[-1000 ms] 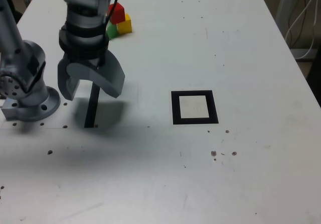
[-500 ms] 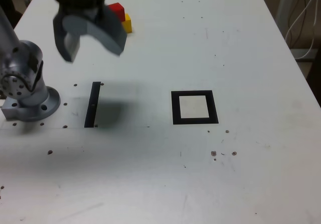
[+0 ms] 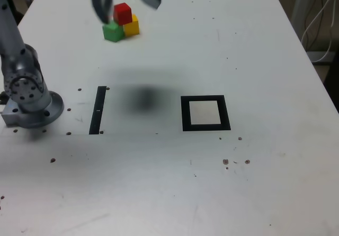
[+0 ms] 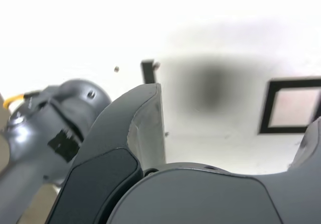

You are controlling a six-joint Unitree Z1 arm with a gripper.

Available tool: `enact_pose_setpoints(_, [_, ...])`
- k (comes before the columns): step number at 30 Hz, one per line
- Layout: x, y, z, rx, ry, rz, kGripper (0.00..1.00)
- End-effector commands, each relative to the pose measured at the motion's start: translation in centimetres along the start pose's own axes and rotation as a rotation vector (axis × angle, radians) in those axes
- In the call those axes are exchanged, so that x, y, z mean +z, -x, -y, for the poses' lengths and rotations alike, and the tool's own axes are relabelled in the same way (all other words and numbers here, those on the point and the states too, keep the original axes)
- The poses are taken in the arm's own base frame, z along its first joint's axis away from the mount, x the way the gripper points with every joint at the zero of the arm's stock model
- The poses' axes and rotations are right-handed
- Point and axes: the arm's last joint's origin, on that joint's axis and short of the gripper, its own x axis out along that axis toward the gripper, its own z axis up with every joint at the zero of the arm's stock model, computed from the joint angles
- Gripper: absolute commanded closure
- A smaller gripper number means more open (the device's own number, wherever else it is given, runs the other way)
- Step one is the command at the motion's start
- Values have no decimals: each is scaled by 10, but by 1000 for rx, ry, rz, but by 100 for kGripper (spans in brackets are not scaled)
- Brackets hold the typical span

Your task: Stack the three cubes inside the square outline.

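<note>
Three cubes sit bunched at the far left of the white table in the exterior view. The red cube rests on top of the other two, the yellow cube is to its right, and the green cube is in front. My gripper hangs blurred high over them, open and holding nothing, partly cut off by the picture's edge. The square outline lies mid-table, well apart from the cubes. The wrist view shows two grey fingers and the square outline, but no cubes.
A narrow black strip lies left of the square, also seen as the strip in the wrist view. The arm's grey base stands at the table's left edge. Cables hang beyond the right edge.
The gripper has risen from low over the black strip and swung toward the far side, above the cubes. It has stayed open. The green cube has come into full view.
</note>
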Motion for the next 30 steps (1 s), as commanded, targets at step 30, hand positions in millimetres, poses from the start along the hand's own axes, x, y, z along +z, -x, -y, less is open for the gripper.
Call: enact_pose_setpoints(30, [-12, -57, -172, 2, 343, -241, 2])
